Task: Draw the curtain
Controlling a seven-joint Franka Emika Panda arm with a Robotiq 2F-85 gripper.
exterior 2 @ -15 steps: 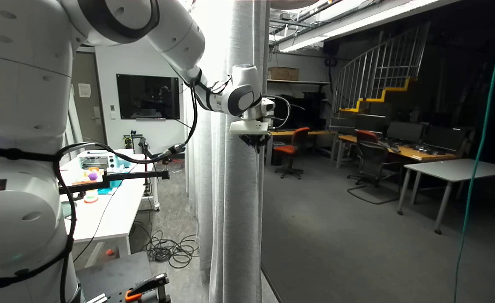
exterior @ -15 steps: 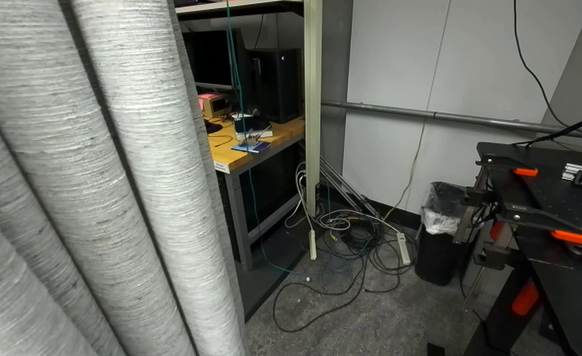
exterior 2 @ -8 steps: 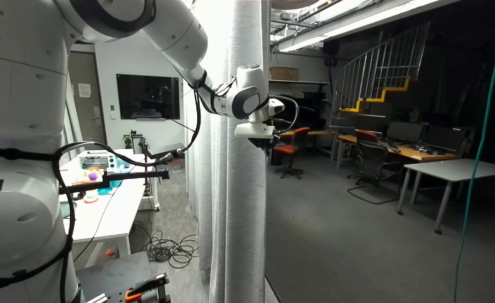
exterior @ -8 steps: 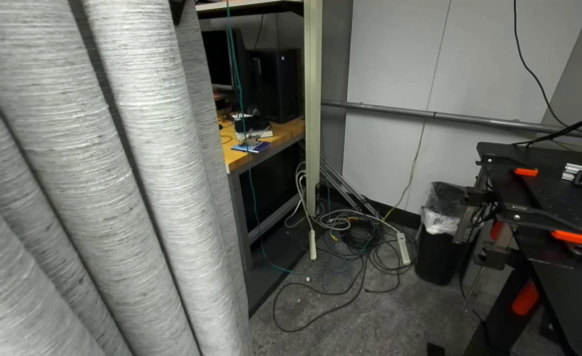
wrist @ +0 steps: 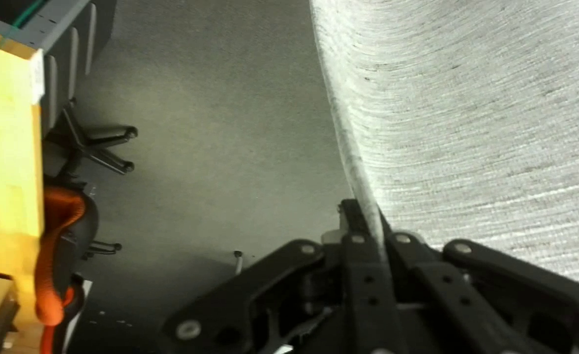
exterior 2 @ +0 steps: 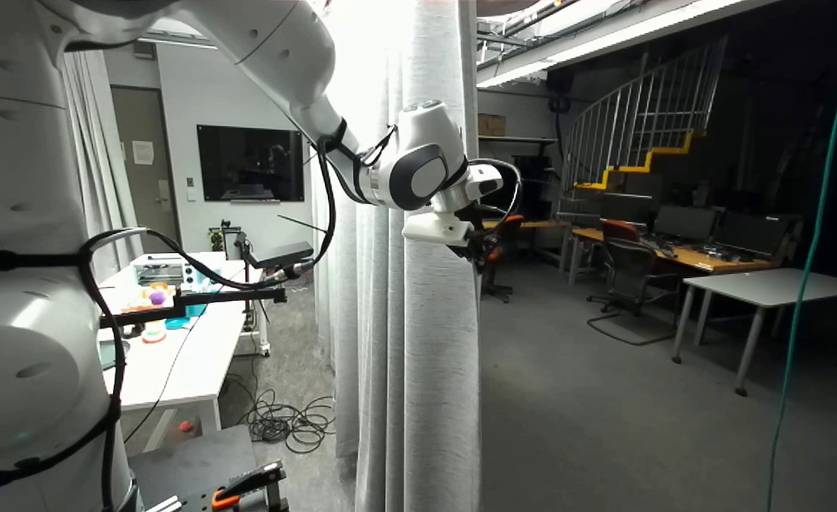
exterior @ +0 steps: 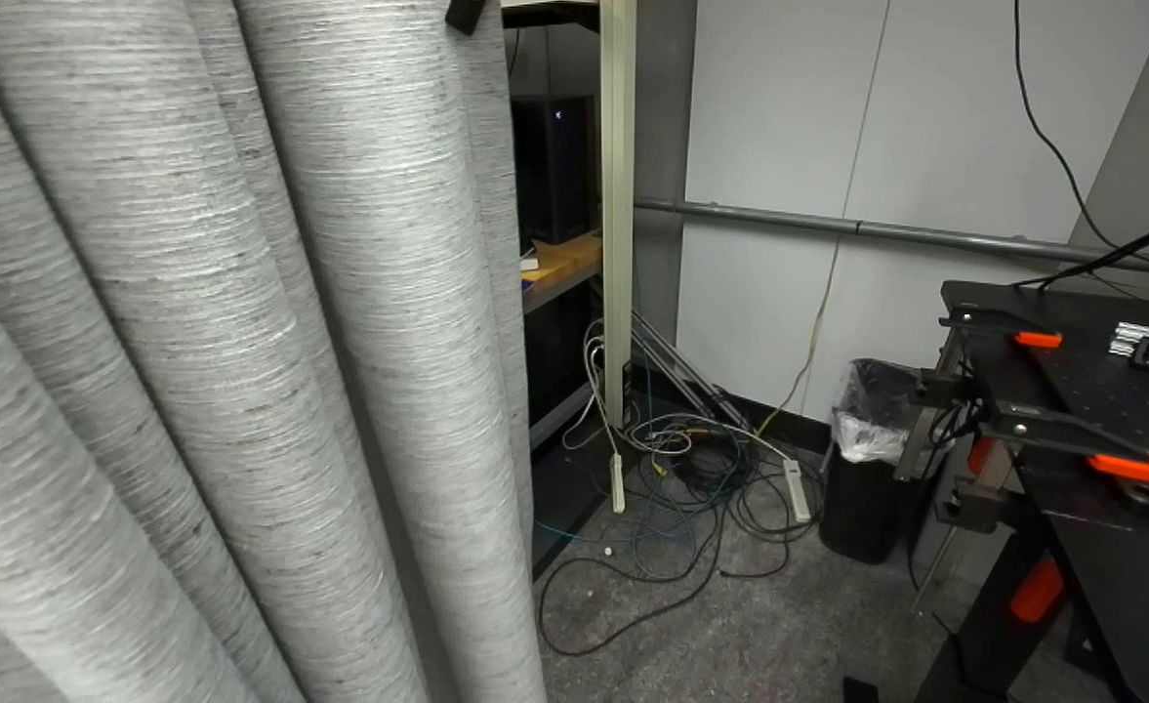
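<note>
Light grey-white and floor-length, the curtain hangs in deep vertical folds in both exterior views [exterior: 398,312] [exterior 2: 436,355]. From above, the wrist view shows its fabric [wrist: 471,123] filling the right side, with the free edge running down between my fingertips. My gripper [wrist: 369,221] is shut on that edge, the cloth pinched between the pads. In an exterior view the gripper [exterior 2: 478,252] is at the curtain's leading edge, arm stretched out in front of the cloth. Only a dark tip of it [exterior: 465,14] shows at the top of an exterior view.
A wooden desk [exterior: 569,259] and a pale post [exterior: 618,215] stand beyond the curtain's edge. Cables [exterior: 691,469] and a black bin [exterior: 867,498] are on the floor. An orange chair [exterior 2: 503,242] and a teal cord [exterior 2: 809,270] lie to the right.
My gripper and the curtain's edge have moved right in both exterior views. The curtain now covers more of the desk and monitor. The gripper has stayed shut on the cloth.
</note>
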